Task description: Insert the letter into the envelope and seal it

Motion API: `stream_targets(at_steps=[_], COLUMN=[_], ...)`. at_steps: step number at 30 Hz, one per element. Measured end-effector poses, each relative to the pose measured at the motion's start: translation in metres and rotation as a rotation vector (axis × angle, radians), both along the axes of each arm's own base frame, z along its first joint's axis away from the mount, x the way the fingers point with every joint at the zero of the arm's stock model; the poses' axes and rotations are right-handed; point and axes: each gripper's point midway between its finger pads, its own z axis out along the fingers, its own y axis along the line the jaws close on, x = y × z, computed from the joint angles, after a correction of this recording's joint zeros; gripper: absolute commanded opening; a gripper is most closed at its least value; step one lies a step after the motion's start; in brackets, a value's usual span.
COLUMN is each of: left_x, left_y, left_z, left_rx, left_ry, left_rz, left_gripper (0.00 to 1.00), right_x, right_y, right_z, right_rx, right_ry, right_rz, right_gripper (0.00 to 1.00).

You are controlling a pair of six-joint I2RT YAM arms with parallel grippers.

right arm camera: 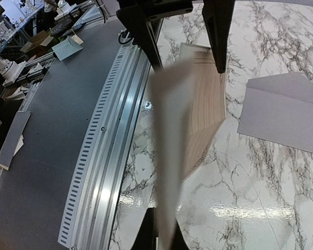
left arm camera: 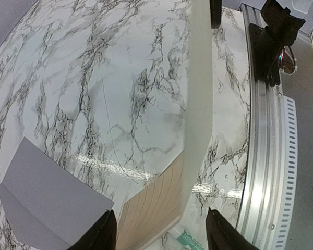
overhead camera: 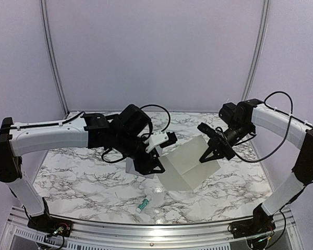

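The letter [overhead camera: 187,167], an off-white creased sheet, hangs tilted above the table between both arms. My right gripper [overhead camera: 209,157] is shut on its right edge; in the right wrist view the letter [right arm camera: 167,156] runs edge-on out of the gripper [right arm camera: 164,234]. My left gripper [overhead camera: 155,165] stands open at the sheet's left corner. In the left wrist view the letter [left arm camera: 198,104] passes between the spread fingers [left arm camera: 101,235] without being pinched. The grey envelope [left arm camera: 47,198] lies flat on the marble, flap open, partly under the left gripper [left arm camera: 159,237].
A small green-and-white tube [overhead camera: 142,205] lies near the table's front edge. The aluminium rail [left arm camera: 266,156] borders the near side of the marble table [overhead camera: 83,177]. The envelope [right arm camera: 287,112] also shows in the right wrist view. Grey curtain walls stand behind.
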Motion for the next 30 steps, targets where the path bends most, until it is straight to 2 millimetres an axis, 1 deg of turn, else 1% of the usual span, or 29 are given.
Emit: stream_targets(at_steps=[3,6,8,10,12,15,16,19,20,23,24,25,26,28,29,30], left_x=[-0.001,0.000,0.000,0.001,-0.001,-0.003,-0.005,-0.009,-0.010,-0.012,-0.012,-0.012,-0.011,-0.008,-0.005,-0.003], left_y=[0.003,0.002,0.000,-0.001,-0.003,-0.004,-0.004,-0.004,-0.004,-0.006,-0.007,-0.008,-0.008,-0.010,-0.011,-0.012], left_z=[-0.004,-0.002,0.002,0.004,0.007,0.006,0.005,0.004,0.004,0.007,0.008,0.012,0.015,0.024,0.029,0.033], left_rx=[0.001,-0.020,-0.042,-0.061,-0.079,-0.095,-0.095,-0.100,-0.104,-0.121,-0.127,-0.141,-0.152,-0.185,-0.204,-0.220], left_ry=[-0.008,-0.010,-0.007,0.004,0.019,0.038,0.047,0.068,0.074,0.098,0.106,0.116,0.123,0.139,0.150,0.160], left_rz=[-0.023,-0.046,-0.061,-0.072,-0.083,-0.095,-0.099,-0.111,-0.114,-0.112,-0.105,-0.094,-0.084,-0.049,-0.027,-0.008], left_gripper=[0.47,0.36,0.25,0.09,0.00,0.00,0.00,0.00,0.00,0.00,0.00,0.00,0.00,0.00,0.00,0.00], right_x=[-0.001,-0.002,-0.002,-0.002,-0.002,-0.001,0.000,0.004,0.005,0.019,0.028,0.043,0.053,0.078,0.088,0.092], right_y=[0.000,-0.001,-0.001,-0.001,-0.001,0.000,0.000,0.001,0.002,-0.001,-0.004,-0.010,-0.015,-0.026,-0.032,-0.034], right_z=[-0.002,-0.002,-0.002,-0.002,-0.002,-0.001,0.000,0.002,0.003,0.009,0.015,0.024,0.031,0.052,0.061,0.067], right_rx=[-0.005,-0.009,-0.009,-0.010,-0.010,-0.010,-0.008,-0.009,-0.013,-0.016,-0.009,0.000,0.007,0.027,0.033,0.037], right_ry=[0.013,0.022,0.023,0.023,0.024,0.022,0.019,0.012,0.019,-0.002,-0.012,-0.035,-0.053,-0.116,-0.153,-0.179], right_rz=[0.003,0.003,0.003,0.003,0.003,0.002,0.001,-0.001,-0.007,-0.044,-0.071,-0.116,-0.151,-0.237,-0.276,-0.301], right_gripper=[0.00,0.00,0.00,0.00,0.00,0.00,0.02,0.32,0.39,0.52,0.55,0.57,0.59,0.65,0.69,0.72])
